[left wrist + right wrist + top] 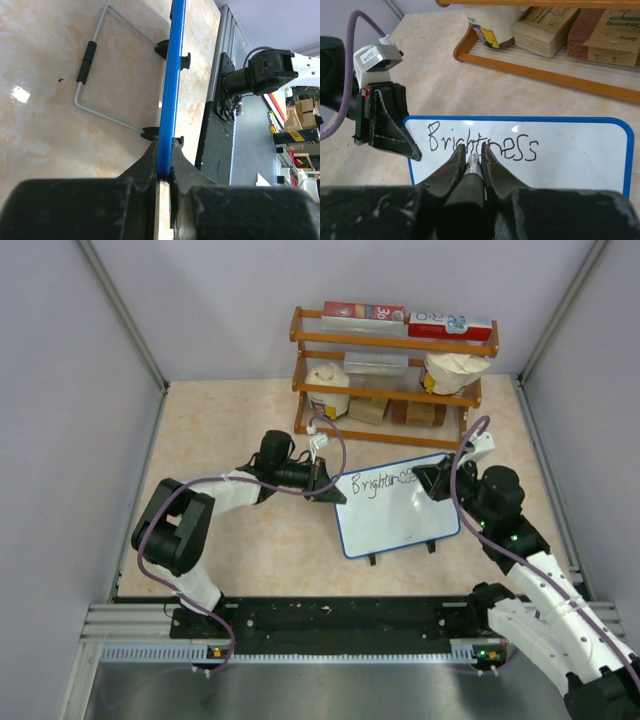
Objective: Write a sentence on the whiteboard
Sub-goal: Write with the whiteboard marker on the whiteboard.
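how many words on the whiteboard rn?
1. The black handwritten word "Brightness" runs along the top edge of the small white, blue-rimmed whiteboard; the rest of it is blank. In the right wrist view the right fingers partly cover its middle letters.

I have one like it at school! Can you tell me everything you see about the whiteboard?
The whiteboard is a small white rectangle with rounded corners, a thin blue rim and small black feet. A grey wire stand joins at the feet. It sits on the table. The word Brightness is written in black along its top. The left end effector pinches its rim, and the right end effector holds a marker over the writing.
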